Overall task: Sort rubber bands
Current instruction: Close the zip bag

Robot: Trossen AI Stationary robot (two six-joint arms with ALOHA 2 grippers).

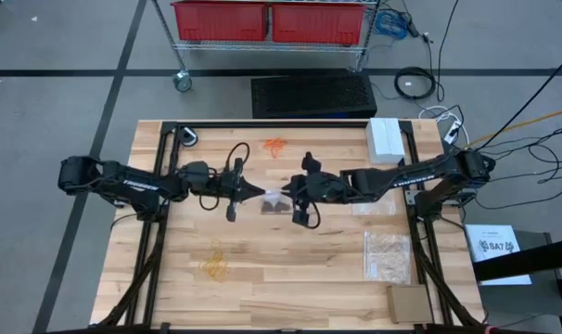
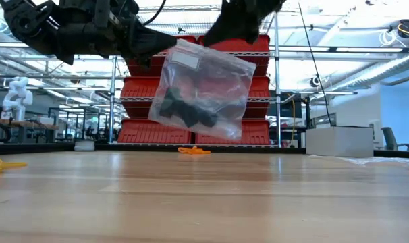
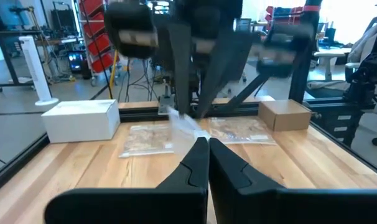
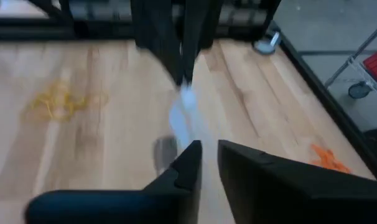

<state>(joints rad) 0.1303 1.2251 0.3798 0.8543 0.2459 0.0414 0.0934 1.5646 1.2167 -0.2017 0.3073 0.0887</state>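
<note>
Black rubber bands (image 2: 185,111) inside clear bag (image 2: 211,81), hanging mid-desk above surface. Left gripper (image 1: 258,194) jaws clenched on bag corner; right gripper (image 1: 288,193) at opposite corner, jaws slightly parted. Orange bands (image 1: 275,146) near far edge, yellow bands (image 1: 214,263) toward near-left corner. Risk: single-corner hold lets bag swing, slip.

We count two grippers, the left gripper (image 1: 260,194) and the right gripper (image 1: 287,194), meeting at one clear bag (image 2: 201,91) lifted over the middle of the table (image 1: 290,278); that bag holds one dark cluster of black rubber bands (image 2: 184,111). Loose on the table we count two more clusters: one of orange rubber bands (image 1: 275,146) on the far side of the lifted bag, and one of yellow rubber bands (image 1: 214,263) on its near left. To the bag's right we see two flat empty bags (image 1: 387,255), one white box (image 1: 385,139) and one brown box (image 1: 409,303).
</note>
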